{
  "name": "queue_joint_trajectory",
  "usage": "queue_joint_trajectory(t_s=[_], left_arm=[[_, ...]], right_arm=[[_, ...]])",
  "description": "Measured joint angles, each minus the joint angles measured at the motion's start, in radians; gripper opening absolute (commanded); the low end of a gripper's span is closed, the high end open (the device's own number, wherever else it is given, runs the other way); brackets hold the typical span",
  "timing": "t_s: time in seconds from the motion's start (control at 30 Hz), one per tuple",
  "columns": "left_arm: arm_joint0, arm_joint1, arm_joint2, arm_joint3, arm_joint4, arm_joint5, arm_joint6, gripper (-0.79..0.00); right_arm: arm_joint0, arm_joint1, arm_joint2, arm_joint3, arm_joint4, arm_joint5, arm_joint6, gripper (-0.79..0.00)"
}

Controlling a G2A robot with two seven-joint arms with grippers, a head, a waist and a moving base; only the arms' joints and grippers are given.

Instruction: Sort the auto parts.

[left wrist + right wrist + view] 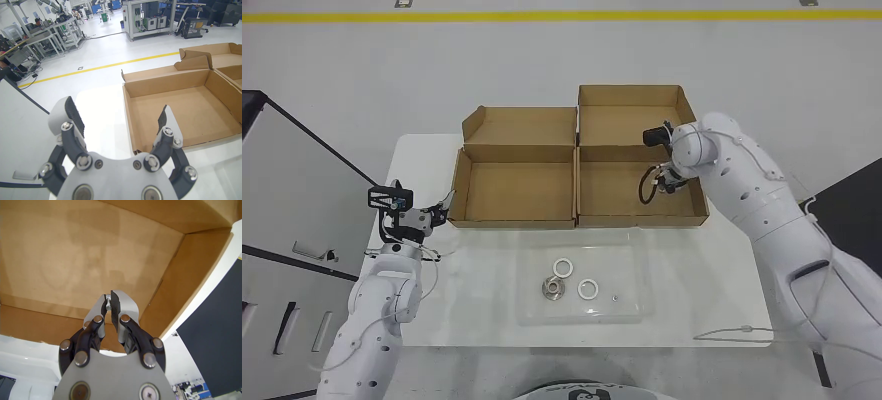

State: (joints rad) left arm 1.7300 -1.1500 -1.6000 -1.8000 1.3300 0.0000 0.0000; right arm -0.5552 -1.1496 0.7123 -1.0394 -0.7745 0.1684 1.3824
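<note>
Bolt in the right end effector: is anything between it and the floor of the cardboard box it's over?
Nothing visible does. The right end effector is shut on the bolt over the box, and the floor ahead of it is bare, with no other part or flap across the way.

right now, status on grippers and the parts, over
Right gripper shut on small bolt, over the right box. Left gripper open, beside the left box. Two white rings, one metal hub in the tray. Nothing blocking the drop.
</note>
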Motion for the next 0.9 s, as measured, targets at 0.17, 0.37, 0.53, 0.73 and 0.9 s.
queue_joint_trajectory(t_s=[0.17, 0.37, 0.53, 0.73, 0.9], left_arm=[[0.000, 0.000, 0.000, 0.000, 0.000, 0.000, 0.000, 0.000], [0.000, 0.000, 0.000, 0.000, 0.000, 0.000, 0.000, 0.000], [0.000, 0.000, 0.000, 0.000, 0.000, 0.000, 0.000, 0.000], [0.000, 0.000, 0.000, 0.000, 0.000, 0.000, 0.000, 0.000], [0.000, 0.000, 0.000, 0.000, 0.000, 0.000, 0.000, 0.000]], right_arm=[[-0.021, 0.006, 0.008, -0.034, -0.031, -0.001, 0.018, -0.785], [-0.035, 0.004, 0.004, -0.043, -0.063, 0.007, 0.031, -0.785], [-0.043, 0.001, 0.004, -0.039, -0.089, 0.024, 0.025, -0.785], [-0.054, 0.000, 0.013, -0.043, -0.118, 0.038, 0.005, -0.785], [-0.069, 0.000, 0.020, -0.055, -0.144, 0.045, -0.011, -0.785]])
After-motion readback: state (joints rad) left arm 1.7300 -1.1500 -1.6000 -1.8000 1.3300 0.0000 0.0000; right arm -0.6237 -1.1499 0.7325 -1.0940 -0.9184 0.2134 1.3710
